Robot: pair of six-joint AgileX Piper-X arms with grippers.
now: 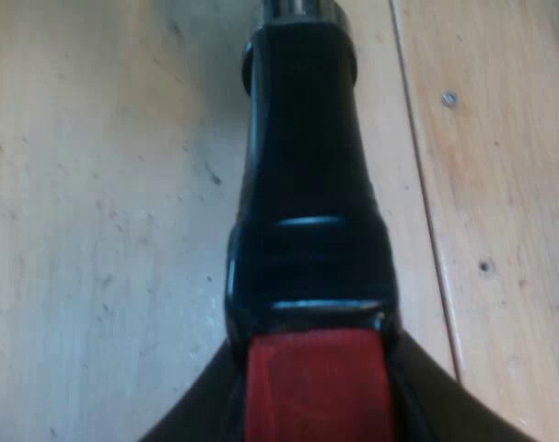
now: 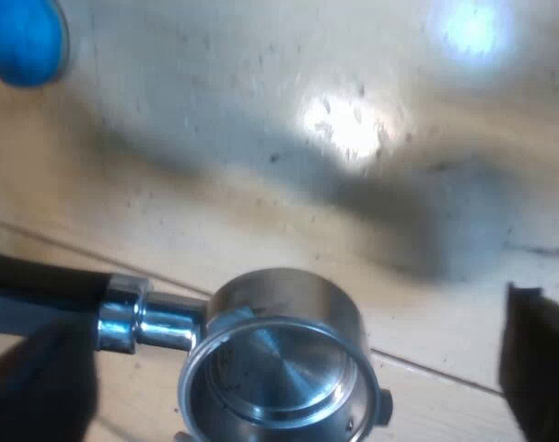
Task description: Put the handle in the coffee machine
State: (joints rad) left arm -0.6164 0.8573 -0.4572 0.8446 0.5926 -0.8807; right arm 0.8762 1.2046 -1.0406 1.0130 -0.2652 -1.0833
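1. The metal holder [image 2: 288, 295] is empty inside; I see only its bare, shiny bottom.
2. My left gripper [image 1: 318, 405] is pinching the holder's dark handle [image 1: 307, 184] at its red end [image 1: 318, 391], one finger on each side, above the wooden table [image 1: 95, 230].
3. My right gripper [image 2: 284, 378] is spread wide, and the holder's round cup sits between its fingers, clear of both.
4. A blue tamper [image 2: 21, 37] sits well apart from the holder.

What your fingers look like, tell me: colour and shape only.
Left fingers: plain black and smooth, widening toward the camera on either side of the holder handle. Right fingers: equally black, matte, with a squared-off tip. No markings or stickers are visible on either.
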